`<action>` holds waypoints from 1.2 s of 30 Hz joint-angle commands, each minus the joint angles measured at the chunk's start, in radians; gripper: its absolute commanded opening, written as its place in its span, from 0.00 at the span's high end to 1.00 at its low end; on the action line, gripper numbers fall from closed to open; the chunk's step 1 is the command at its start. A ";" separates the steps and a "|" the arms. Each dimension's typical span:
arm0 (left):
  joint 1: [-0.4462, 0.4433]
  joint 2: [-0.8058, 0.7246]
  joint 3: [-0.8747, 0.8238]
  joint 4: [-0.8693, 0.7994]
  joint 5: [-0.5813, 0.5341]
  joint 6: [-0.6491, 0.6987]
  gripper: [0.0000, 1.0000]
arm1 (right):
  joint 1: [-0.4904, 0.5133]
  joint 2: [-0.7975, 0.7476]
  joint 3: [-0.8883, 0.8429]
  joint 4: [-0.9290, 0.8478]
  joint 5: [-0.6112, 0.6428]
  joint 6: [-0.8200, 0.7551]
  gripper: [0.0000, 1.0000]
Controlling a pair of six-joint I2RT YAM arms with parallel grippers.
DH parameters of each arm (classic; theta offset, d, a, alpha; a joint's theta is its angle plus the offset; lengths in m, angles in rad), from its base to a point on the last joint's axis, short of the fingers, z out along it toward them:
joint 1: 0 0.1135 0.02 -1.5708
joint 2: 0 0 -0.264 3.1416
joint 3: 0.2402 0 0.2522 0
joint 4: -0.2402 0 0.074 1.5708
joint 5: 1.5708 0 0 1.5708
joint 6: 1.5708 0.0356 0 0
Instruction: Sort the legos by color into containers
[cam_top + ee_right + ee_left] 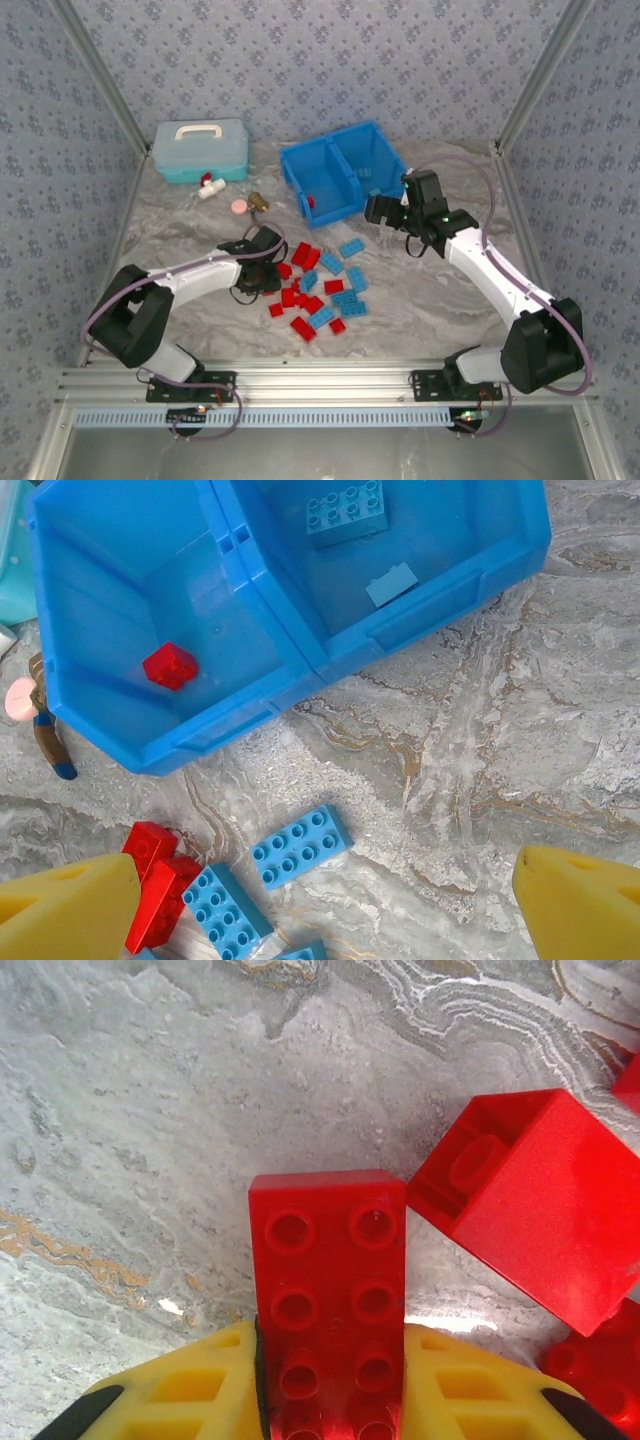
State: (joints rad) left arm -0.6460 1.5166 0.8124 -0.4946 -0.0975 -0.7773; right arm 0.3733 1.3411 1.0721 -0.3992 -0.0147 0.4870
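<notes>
Where the top view looked down on the marbled worktop [430, 300], the blue bin [340, 170] sat at the upper centre with its 2 compartments side by side. The loose legos [322, 285], red and light blue, lay scattered below it near the middle of the frame. The left hand [265, 262] was low at the left edge of that scatter. The right hand [398, 212] hung just right of the bin's near corner. A teal case [200, 150] stood at the upper left, with a pink disc [239, 207] and a brass fitting [259, 202] between it and the bin.

In the left wrist view, the left hand was clamped on a red brick [328, 1280], studs toward the camera, pinched between 2 yellow fingers [190, 1390] at the bottom of the frame. A second red brick [530, 1200] lay tilted at the right, its hollow underside partly showing; I cannot tell whether the 2 touched.

In the right wrist view, the right hand stood wide and held nothing, its yellow tips in the lower corners. The bin spanned the top of the frame. Its left compartment [90, 570] held a lone red brick [170, 665]. Its right compartment [470, 530] held a light blue brick [345, 510] and a small flat blue piece [390, 583]. More red and light blue bricks lay on the worktop at the lower left.
</notes>
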 commanded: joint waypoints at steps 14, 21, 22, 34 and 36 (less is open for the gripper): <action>0.041 0.010 0.573 -0.162 -0.156 0.247 0.72 | 0.037 -0.029 0.034 -0.017 0.018 0.014 0.02; 0.108 0.348 0.956 -0.079 -0.060 0.291 0.72 | 0.055 -0.059 0.029 -0.046 0.035 0.022 0.02; 0.112 0.400 1.022 -0.096 -0.054 0.296 0.73 | 0.057 -0.063 0.028 -0.049 0.040 0.022 0.01; 0.137 0.985 1.791 -0.385 -0.007 0.304 0.72 | 0.071 -0.089 0.014 -0.068 0.067 0.024 0.01; 0.137 0.997 1.755 -0.346 0.017 0.288 0.72 | 0.070 -0.089 0.013 -0.068 0.069 0.024 0.02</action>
State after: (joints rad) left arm -0.5106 2.4813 2.5500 -0.7738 -0.1169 -0.4801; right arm 0.4374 1.2697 1.0744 -0.4423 0.0315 0.4908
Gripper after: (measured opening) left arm 0.279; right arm 0.985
